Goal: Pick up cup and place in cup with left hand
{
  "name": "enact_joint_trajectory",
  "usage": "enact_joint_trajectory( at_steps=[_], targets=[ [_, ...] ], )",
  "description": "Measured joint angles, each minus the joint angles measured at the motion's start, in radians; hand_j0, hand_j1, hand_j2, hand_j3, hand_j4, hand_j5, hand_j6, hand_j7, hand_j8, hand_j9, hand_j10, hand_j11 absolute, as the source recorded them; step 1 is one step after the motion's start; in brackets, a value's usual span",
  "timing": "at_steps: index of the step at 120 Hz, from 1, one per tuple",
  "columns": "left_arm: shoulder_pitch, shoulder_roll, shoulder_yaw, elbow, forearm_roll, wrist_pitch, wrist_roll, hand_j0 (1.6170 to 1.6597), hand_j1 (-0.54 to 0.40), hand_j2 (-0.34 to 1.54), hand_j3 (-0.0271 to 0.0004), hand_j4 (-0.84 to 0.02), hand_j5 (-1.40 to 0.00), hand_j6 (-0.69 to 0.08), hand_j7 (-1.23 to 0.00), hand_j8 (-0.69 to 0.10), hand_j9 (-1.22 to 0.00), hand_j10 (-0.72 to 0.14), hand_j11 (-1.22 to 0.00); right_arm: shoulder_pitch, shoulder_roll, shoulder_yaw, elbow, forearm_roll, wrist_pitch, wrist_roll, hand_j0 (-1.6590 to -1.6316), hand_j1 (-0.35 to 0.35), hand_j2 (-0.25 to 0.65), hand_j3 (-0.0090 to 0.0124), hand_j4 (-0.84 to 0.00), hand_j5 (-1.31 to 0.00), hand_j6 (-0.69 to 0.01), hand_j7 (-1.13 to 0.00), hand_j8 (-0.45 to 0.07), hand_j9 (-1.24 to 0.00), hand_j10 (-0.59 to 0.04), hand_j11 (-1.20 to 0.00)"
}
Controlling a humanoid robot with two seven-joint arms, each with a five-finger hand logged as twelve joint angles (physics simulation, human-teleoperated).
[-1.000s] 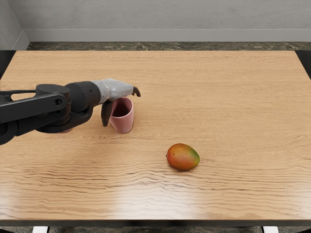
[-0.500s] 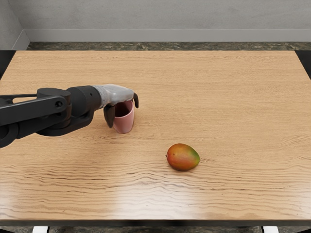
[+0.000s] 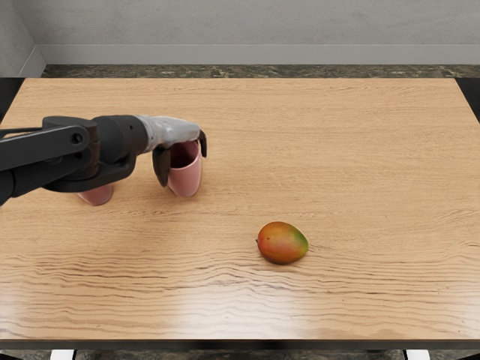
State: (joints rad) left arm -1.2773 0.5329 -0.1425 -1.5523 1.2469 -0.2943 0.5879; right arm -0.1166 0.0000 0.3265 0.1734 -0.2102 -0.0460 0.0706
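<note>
We have our left robot hand (image 3: 183,169) curled round the pink cup (image 3: 186,181), our arm (image 3: 109,142) partly hiding the second cup (image 3: 97,196); a mango (image 3: 282,243) lies well apart

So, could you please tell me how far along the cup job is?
Reaching looks done: the left hand has thumb and fingers on opposite sides of the pink cup. It looks gripped, but I cannot tell whether it is lifted. Remaining: placing it in the other cup, which shows apart from it, mostly hidden.
</note>
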Motion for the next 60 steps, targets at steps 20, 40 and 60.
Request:
enact_joint_trajectory(
  at_steps=[20,40,60],
  targets=[
    [-0.022,0.021,-0.023,0.0,-0.032,-0.035,0.017,1.6556,-0.077,0.07,0.0,-0.437,-0.57,-0.325,-0.57,-0.319,-0.58,-0.43,-0.58,0.0,0.0,0.0,0.0,0.0,0.0,0.0,-1.6581,-0.316,-0.006,0.0,-0.028,-0.04,-0.028,-0.04,-0.028,-0.04,-0.028,-0.04],
    [-0.04,0.103,-0.057,-0.035,-0.047,-0.058,0.022,1.6552,-0.072,0.06,0.0,-0.447,-0.58,-0.322,-0.59,-0.317,-0.59,-0.437,-0.59,0.001,0.0,0.0,0.0,0.0,0.0,0.0,-1.6581,-0.316,-0.005,0.0,-0.028,-0.04,-0.028,-0.04,-0.027,-0.04,-0.027,-0.04],
    [-0.051,0.179,-0.147,-0.09,-0.084,-0.148,0.023,1.6553,-0.076,0.06,0.0,-0.44,-0.59,-0.315,-0.58,-0.316,-0.59,-0.438,-0.59,0.002,0.0,-0.001,0.0,0.001,0.0,0.0,-1.6581,-0.316,-0.005,0.0,-0.028,-0.04,-0.028,-0.04,-0.027,-0.04,-0.027,-0.04]
  ],
)
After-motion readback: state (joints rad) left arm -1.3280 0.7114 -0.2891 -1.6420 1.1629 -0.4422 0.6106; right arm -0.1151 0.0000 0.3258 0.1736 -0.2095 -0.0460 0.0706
